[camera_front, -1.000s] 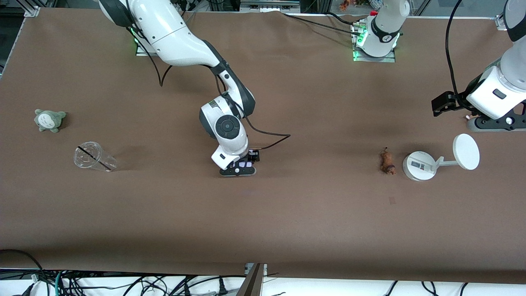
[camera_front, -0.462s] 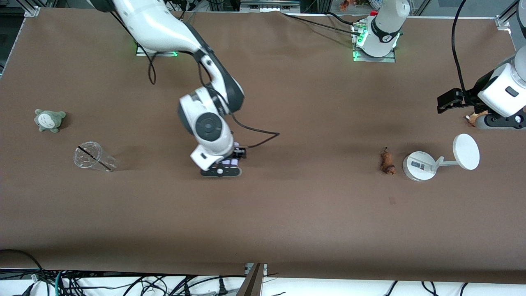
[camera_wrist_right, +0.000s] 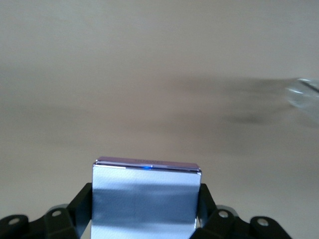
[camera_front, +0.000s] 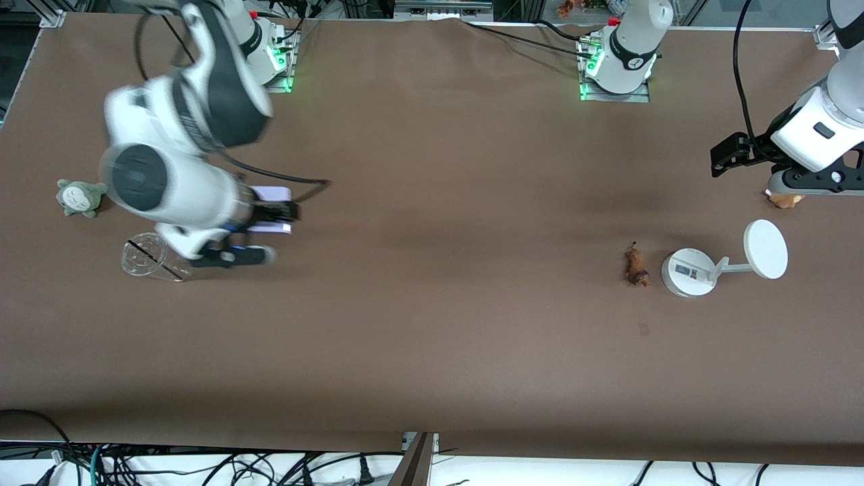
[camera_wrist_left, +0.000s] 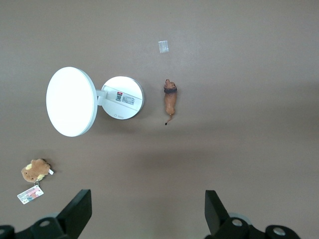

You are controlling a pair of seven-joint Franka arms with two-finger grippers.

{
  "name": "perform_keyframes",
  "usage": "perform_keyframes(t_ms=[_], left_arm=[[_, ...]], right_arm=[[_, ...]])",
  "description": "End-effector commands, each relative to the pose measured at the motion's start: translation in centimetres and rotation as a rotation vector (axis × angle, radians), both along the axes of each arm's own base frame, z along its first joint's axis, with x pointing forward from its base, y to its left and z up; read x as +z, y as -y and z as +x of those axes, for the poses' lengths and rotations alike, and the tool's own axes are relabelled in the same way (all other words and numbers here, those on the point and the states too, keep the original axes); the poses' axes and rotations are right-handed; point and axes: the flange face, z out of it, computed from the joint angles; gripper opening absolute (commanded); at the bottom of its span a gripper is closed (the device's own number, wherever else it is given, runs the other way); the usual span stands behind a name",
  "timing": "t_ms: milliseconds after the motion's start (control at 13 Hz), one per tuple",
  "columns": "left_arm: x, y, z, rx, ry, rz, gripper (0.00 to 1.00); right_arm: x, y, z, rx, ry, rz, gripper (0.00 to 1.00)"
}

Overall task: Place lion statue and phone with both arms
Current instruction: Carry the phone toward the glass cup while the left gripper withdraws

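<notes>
Right tool (camera_front: 266, 214) grips the phone (camera_front: 270, 209) aloft; left tool (camera_wrist_left: 144, 211) hovers open

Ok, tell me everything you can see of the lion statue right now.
The small orange-brown lion statue is an elongated animal figurine with a darker mane at the head and a thin dark tail; it looks like hard moulded plastic. It lies on the brown table, close beside the round base of the white disc stand, apart from it, toward the left arm's end. Nothing touches it except the table. The left pincer hangs open above the table, holding nothing.
</notes>
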Motion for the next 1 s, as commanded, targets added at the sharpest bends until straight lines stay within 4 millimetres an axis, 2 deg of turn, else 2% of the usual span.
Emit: perform_keyframes(t_ms=[0,154,308,385,538,692,923], left_arm=[[0.2,0.0,-0.7,-0.020,0.003,-0.023,1.00],[0.2,0.0,-0.7,-0.019,0.003,-0.023,1.00],[0.1,0.0,-0.7,-0.018,0.001,-0.025,1.00],[0.1,-0.1,-0.7,-0.017,0.001,-0.026,1.00],[0.1,0.0,-0.7,-0.016,-0.002,-0.026,1.00],[0.1,0.0,-0.7,-0.016,-0.005,-0.026,1.00],[0.0,0.0,-0.8,-0.016,-0.012,-0.027,1.00]], right_arm=[[0.7,6.3,-2.3,0.003,-0.028,0.032,0.00],[-0.2,11.1,-2.3,0.022,-0.031,0.043,0.00],[-3.0,15.3,-2.1,0.059,-0.005,0.053,0.00],[-4.8,16.7,-2.4,0.062,0.003,0.054,0.00],[-8.9,18.1,-2.9,0.065,0.035,0.044,0.00],[-12.8,18.6,-3.2,0.059,0.069,0.019,0.00],[-17.2,18.9,-3.1,0.069,0.109,-0.014,0.00]])
